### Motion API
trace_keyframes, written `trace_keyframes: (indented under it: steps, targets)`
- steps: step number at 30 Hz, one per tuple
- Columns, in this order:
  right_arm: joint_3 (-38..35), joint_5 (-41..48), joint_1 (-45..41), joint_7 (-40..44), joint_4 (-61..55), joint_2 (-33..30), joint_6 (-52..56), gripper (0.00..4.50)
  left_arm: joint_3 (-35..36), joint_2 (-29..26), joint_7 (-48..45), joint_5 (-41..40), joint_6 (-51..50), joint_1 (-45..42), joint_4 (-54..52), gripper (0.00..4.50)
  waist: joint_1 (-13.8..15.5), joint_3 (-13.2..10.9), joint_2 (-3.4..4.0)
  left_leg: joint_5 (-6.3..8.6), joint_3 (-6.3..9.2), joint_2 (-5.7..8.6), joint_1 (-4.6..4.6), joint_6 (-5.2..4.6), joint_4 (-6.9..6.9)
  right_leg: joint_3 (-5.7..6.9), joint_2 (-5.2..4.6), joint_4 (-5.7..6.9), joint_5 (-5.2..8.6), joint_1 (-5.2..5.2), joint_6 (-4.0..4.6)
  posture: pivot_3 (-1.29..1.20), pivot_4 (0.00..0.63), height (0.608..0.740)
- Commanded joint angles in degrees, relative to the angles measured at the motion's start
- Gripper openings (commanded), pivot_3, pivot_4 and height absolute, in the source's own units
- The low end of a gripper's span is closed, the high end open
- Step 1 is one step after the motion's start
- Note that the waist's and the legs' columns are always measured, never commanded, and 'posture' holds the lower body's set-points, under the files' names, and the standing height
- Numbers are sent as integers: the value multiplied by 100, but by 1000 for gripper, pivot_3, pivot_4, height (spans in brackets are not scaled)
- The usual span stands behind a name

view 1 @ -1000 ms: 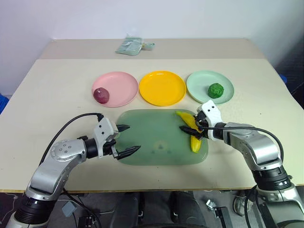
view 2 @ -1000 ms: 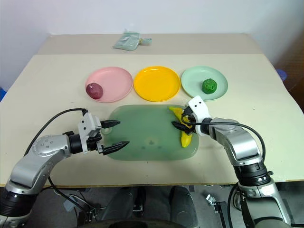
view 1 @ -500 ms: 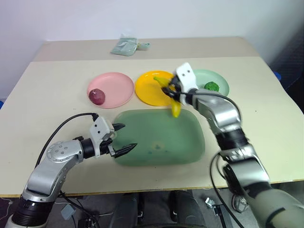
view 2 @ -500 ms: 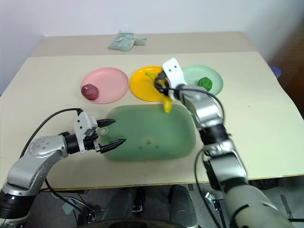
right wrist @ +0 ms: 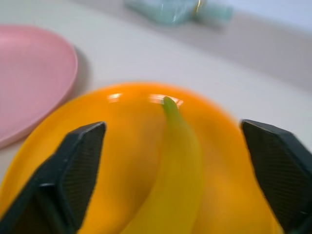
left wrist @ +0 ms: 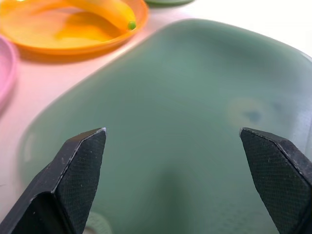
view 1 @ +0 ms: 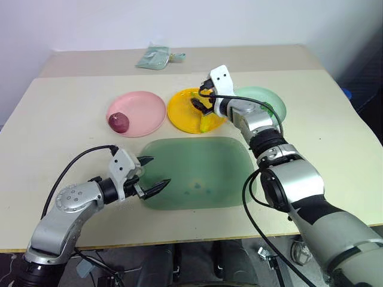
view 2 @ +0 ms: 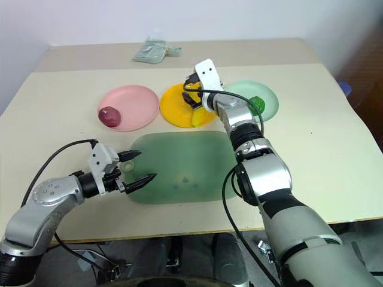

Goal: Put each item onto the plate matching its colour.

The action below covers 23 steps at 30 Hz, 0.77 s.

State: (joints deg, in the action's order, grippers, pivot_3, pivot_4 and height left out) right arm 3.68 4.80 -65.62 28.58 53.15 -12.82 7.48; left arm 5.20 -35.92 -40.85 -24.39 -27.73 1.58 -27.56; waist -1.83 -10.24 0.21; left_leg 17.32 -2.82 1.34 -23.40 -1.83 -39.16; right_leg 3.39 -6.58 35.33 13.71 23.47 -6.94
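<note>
green ball: mostly tucked behind the right arm, just an edge peeking out
mint plate: near side covered by that same arm
banana: blurry in the right wrist view, lower end cut off by the frame
packet at the back of the bench: too small to tell what it is

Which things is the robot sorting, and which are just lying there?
For the job:
- pink plate with the purple ball
- yellow plate with the banana
- green plate with the green ball

Just lying about:
- cutting board
- small packet at the table's far edge
</note>
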Motion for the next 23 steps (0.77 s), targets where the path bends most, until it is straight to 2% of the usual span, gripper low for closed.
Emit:
trace_keyframes:
  steps: [1,3,5,8,11,17,23]
  targets:
    - [-80,373,1134,1273,-2085,-745,-235,4477,648,39,313,33,237,88,59,4500,42,1,-2,0,0,0,0,0,0,0,0,-1,0,-1,0,0,150,740]
    - [-227,799,2156,2148,-3483,-1455,-72,4477,1044,14,396,58,334,277,224,4500,123,1,0,1,3,-1,0,-1,0,1,0,-5,0,-2,-1,0,150,740]
    - [-486,1119,2972,2620,-4247,-2113,301,4477,1392,-49,319,-9,405,551,307,4500,121,0,1,4,2,0,-2,-5,0,3,-4,-10,0,-4,-1,0,150,740]
    - [-961,1414,3869,2947,-4585,-2847,609,4477,1780,-142,193,-74,461,938,319,4500,111,-1,-1,5,-9,1,0,-9,-6,2,-15,-13,-1,-5,-2,0,150,740]
    - [-1485,1747,4509,3044,-4681,-3181,885,4477,2187,-199,126,-110,514,1240,393,4500,97,0,-1,6,-18,-4,17,-9,-10,-2,-16,-10,-1,-11,0,0,150,740]
    - [-1787,1763,4912,2995,-4543,-3350,928,4477,2565,-96,167,-180,468,1604,281,4500,115,2,-1,11,-20,-8,25,-15,-9,-11,-30,-12,0,-17,5,0,150,740]
    - [-1532,1702,4467,2979,-4291,-3215,1037,4477,2702,111,390,-187,485,1928,39,4500,114,2,-1,12,-17,-8,23,-14,-9,-15,-41,-14,-1,-14,8,0,150,740]
